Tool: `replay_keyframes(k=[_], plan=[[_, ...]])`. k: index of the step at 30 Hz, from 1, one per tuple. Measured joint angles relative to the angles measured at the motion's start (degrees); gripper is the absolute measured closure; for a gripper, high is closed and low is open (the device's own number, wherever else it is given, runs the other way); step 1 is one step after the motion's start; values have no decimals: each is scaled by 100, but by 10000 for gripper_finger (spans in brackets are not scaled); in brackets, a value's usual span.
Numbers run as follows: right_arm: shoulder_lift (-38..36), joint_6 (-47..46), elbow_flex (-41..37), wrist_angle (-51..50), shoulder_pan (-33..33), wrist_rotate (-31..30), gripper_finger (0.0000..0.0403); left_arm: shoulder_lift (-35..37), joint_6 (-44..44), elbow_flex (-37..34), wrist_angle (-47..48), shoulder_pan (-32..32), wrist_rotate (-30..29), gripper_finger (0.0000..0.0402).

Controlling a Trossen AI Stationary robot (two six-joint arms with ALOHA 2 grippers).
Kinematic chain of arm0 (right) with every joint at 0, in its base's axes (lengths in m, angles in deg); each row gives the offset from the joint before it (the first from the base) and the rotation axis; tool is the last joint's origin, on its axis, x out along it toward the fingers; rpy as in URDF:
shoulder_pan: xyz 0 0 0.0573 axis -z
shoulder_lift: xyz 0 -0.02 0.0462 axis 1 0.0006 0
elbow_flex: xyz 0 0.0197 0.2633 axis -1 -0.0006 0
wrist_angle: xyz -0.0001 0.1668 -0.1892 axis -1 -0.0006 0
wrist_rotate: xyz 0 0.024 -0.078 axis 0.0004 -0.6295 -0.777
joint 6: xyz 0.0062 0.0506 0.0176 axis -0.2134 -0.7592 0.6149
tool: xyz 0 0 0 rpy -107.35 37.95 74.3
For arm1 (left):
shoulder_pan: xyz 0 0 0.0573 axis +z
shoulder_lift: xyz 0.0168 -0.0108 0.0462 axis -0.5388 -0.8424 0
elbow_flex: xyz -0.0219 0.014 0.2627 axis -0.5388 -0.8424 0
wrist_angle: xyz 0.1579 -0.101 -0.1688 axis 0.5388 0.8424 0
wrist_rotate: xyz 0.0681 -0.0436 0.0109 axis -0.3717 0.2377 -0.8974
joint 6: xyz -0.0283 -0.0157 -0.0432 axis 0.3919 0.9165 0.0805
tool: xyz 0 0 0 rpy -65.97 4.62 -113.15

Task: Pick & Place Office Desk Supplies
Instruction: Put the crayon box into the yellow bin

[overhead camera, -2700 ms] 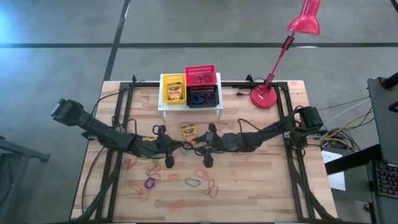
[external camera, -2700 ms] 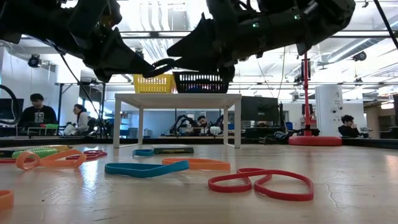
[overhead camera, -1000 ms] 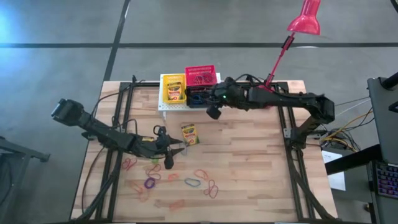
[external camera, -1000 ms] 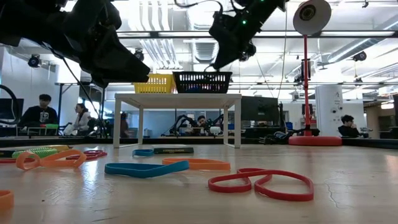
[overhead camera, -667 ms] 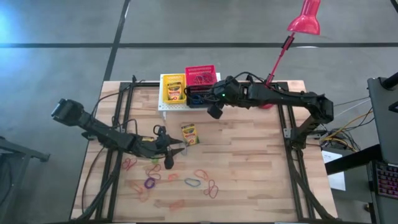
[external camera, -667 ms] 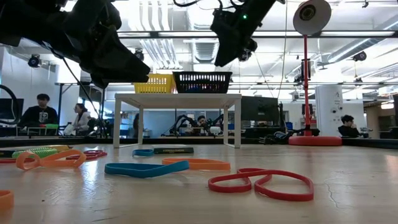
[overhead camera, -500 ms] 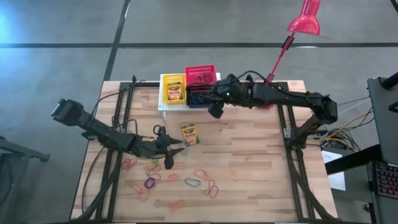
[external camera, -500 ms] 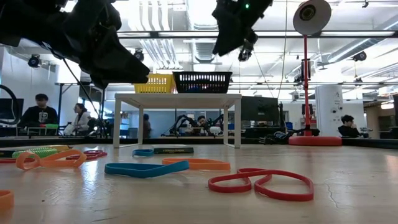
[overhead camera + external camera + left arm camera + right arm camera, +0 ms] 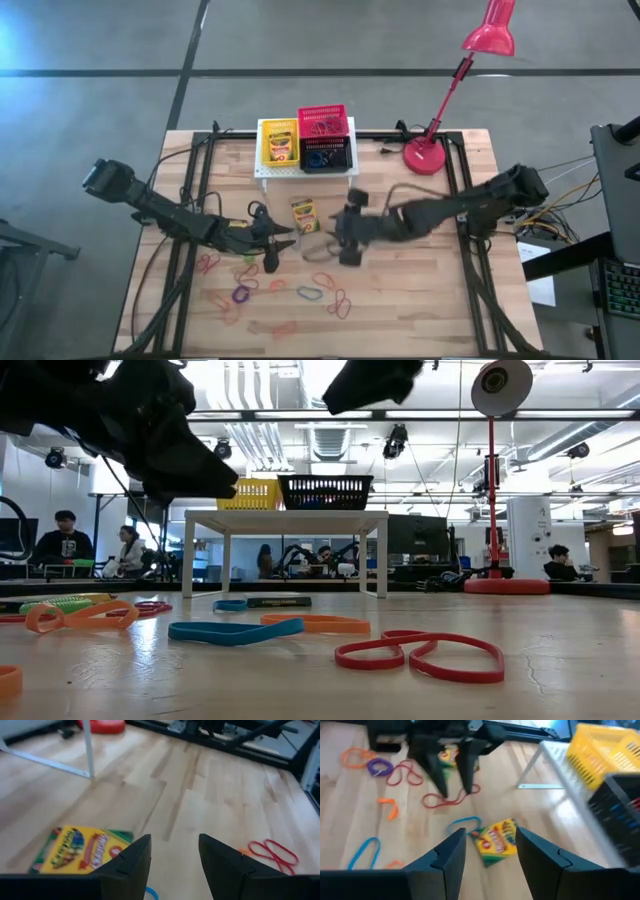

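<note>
**Two crayon boxes loose on the bench, a pincer on each side of one**

One crayon box (image 9: 303, 212) lies flat on the bench (image 9: 420, 290), in front of the white stand (image 9: 305, 172) and apart from it. The left pincer (image 9: 283, 237) hangs just beside the box, on the side away from the stand and a little toward the left arm; its fingers are spread and hold nothing. In the left wrist view the box (image 9: 85, 850) shows just beyond one finger (image 9: 131, 859). The right pincer (image 9: 343, 228) is on the box's other side, near it but not touching, its fingers also spread and empty; in its wrist view the box (image 9: 496, 841) lies between and past the two fingers, with the left pincer (image 9: 452, 775) farther on.

On the stand sit a yellow basket (image 9: 279, 143) with a third crayon box (image 9: 280, 145) inside, a red basket (image 9: 323, 122) with loops in it, and a black basket (image 9: 327, 157) with blue loops.

Loose elastic loops (image 9: 331, 297) in red, orange, purple and blue are scattered over the near bench, in front of both pincers. A red lamp (image 9: 430, 150) stands at the far right corner.
</note>
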Motion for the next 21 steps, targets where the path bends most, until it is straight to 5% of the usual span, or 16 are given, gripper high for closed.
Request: replay_keyframes(k=[11,21], plan=[[560,-1362,-2062,3063,75,-81,258,-188,1335,-4,1549,622,360,266],[2076,-1451,-1578,3861,1095,927,344,-1019,1426,42,1277,1079,526,391]])
